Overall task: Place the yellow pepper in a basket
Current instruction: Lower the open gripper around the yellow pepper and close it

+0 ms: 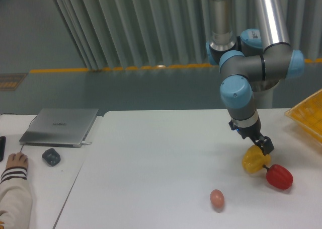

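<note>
The yellow pepper [252, 160] lies on the white table at the right, touching or nearly touching the red pepper [279, 176]. My gripper [263, 146] points down and is above the yellow pepper, its dark fingers open and not touching the fruit. The fingers are not closed on the pepper. The yellow basket [308, 116] with its lattice surface is at the right edge, partly cut off by the frame, a little behind and to the right of the gripper.
A small pinkish egg [217, 198] lies on the table in front and to the left of the peppers. On a side table at left are a closed laptop [60, 126], a dark mouse [51, 156] and a person's hand [16, 161].
</note>
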`<state>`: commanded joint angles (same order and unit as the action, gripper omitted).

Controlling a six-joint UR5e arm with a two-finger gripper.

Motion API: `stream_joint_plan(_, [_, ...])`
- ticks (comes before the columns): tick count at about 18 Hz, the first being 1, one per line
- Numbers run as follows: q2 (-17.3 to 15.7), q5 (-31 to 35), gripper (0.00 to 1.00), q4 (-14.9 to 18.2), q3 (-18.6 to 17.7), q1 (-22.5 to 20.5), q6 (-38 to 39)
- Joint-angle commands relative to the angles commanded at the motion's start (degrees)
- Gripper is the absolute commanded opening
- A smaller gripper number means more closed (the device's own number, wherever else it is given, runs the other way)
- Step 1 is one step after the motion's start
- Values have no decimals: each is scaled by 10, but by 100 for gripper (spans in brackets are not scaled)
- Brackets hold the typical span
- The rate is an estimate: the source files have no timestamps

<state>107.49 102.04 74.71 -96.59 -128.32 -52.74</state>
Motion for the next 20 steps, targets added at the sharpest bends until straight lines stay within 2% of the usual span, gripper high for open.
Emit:
stream_joint_plan(10, [22, 16, 100, -1, 4, 0, 11])
stream_joint_plan(14, [25, 18, 100, -16, 4, 0, 11])
stream_joint_plan(20, [29, 18, 100, -17, 5, 2, 11])
